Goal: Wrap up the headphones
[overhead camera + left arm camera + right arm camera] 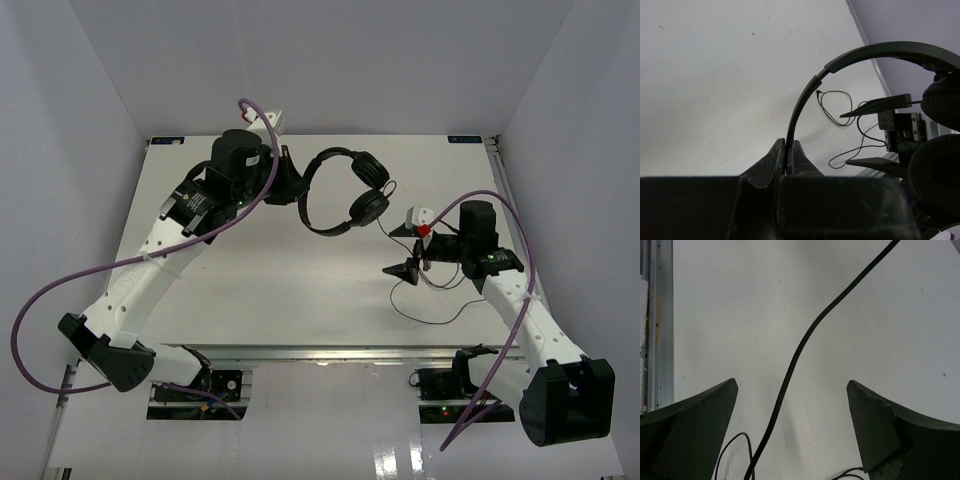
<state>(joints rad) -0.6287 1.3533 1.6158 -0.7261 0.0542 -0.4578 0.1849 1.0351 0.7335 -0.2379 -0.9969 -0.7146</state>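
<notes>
Left wrist: headphones [880, 51] inside left gripper [788, 146]

1. Left wrist view: the earcups [939, 172] of the headphones [865, 52] are cut off by the edge from 3 to 5 o'clock. The middle of the headband [801, 105] is hidden between the clamped fingers of the left gripper [788, 150].
2. Right wrist view: the cable [799, 350] leaves the picture at 1 and 7 o'clock, both ends unseen.
3. Top view: the cable's plug is too small to make out.

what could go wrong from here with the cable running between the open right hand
The right hand is wide open astride the cable; closing off-centre could miss it. The left hand pinches only the thin headband, so the headphones could swing or slip if the cable gets tugged.
</notes>
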